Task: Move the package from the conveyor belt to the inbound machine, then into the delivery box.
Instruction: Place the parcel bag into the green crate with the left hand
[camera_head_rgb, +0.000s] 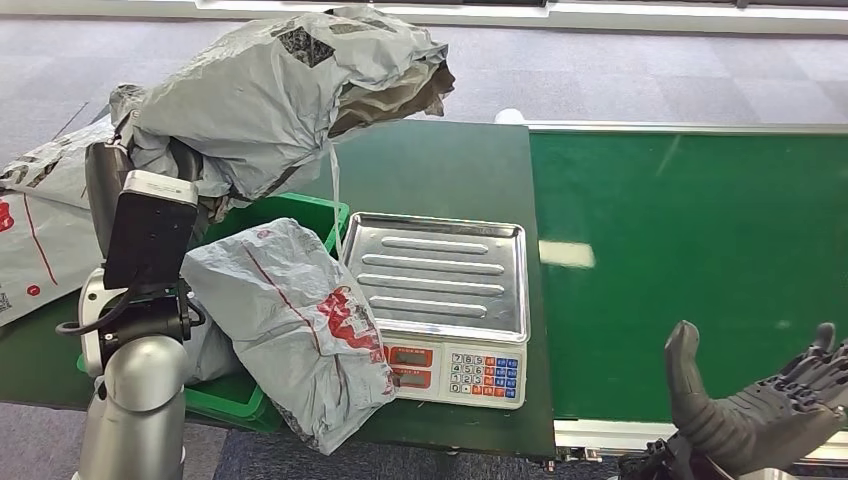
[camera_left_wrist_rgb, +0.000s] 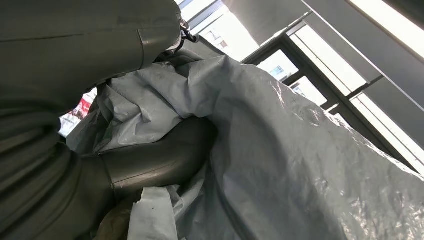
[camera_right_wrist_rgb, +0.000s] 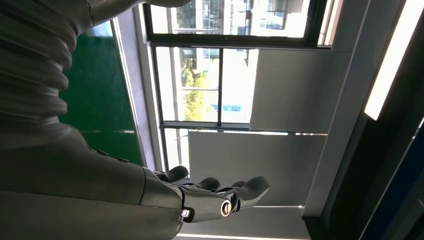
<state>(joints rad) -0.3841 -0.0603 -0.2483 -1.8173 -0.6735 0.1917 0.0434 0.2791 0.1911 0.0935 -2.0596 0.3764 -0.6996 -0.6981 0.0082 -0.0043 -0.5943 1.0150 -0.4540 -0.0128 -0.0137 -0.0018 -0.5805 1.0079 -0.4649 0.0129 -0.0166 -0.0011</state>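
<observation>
Grey plastic package (camera_head_rgb: 270, 95) gripped in left hand (camera_left_wrist_rgb: 150, 165), raised above green bin (camera_head_rgb: 310, 215). Right hand (camera_head_rgb: 750, 410) spread, idle. Tip: lower straight beneath hand, release only once inside bin.

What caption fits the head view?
Left hand holds a grey package raised above the green bin, beside the empty scale; right hand open.
</observation>
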